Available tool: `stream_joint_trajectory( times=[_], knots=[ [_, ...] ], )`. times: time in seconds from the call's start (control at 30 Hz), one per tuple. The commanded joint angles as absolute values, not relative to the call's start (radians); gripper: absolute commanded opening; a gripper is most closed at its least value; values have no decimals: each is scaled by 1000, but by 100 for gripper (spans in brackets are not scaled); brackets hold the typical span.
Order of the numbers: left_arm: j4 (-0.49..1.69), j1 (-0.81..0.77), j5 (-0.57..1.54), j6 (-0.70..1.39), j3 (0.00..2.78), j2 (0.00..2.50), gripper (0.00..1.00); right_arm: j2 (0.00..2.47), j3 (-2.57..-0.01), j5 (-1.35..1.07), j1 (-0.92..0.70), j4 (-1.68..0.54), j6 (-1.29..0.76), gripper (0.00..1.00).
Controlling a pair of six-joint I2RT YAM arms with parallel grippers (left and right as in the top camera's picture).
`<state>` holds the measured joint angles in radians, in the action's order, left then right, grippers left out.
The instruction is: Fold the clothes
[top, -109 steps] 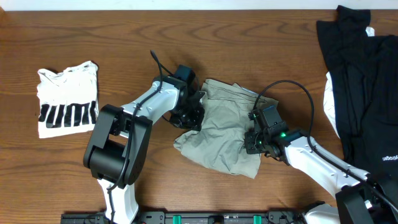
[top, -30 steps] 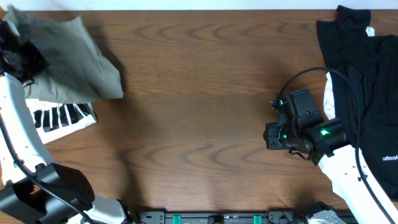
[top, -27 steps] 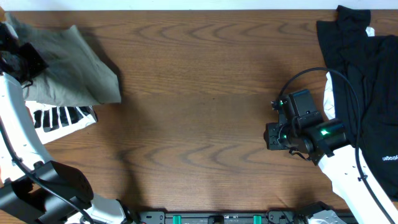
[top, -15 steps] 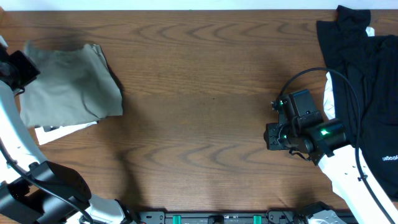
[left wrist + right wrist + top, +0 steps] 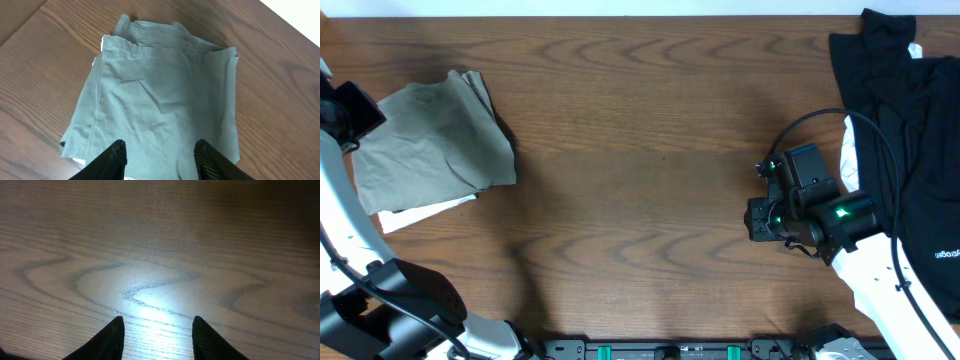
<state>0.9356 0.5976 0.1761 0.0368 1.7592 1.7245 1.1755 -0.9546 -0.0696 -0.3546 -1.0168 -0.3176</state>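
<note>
Since the earlier overhead frames the shorts (image 5: 438,138) have travelled from the middle of the tabletop (image 5: 650,150) to its far left end, and in the last second they have dropped out of the left hand (image 5: 348,112) to lie flat. In the overhead view now, they rest as a folded, roughly square bundle on top of the white tee (image 5: 425,209), of which only a pale strip shows along the near edge. The left hand sits just beside the bundle's left edge, while the right hand (image 5: 757,219) hovers over bare wood well apart from it, close to the black garments (image 5: 910,150). In the left wrist view, that hand's fingers (image 5: 117,153) stand apart with nothing between them. The shorts (image 5: 160,95) spread out ahead of and below the tips, their long axis running away from the hand, the layered edge farthest off. In the right wrist view, the right hand (image 5: 155,326) is likewise parted and holds nothing, only wood grain beneath it. Any tidying of the stack looks like it falls to the left arm, by far the nearer, reaching straight forward along the bundle.
</note>
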Motion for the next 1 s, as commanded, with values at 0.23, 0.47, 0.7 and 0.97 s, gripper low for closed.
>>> stream_joint_trajectory(
  times=[0.23,0.47,0.7,0.97],
  knots=[
    [951,581,503,52,1685,1726,61,1180,-961,115,-346,-1013,-398,36],
    [1018,373,420,-1,1685,1724,69,1206,-961,150,-304,-917,-383,50],
    [1071,84,254,-4,1685,1724,69,1301,-961,46,-242,-797,-270,88],
    [1050,-67,167,-2,1685,1724,98,1313,-961,89,-241,-627,-227,99]
  ],
)
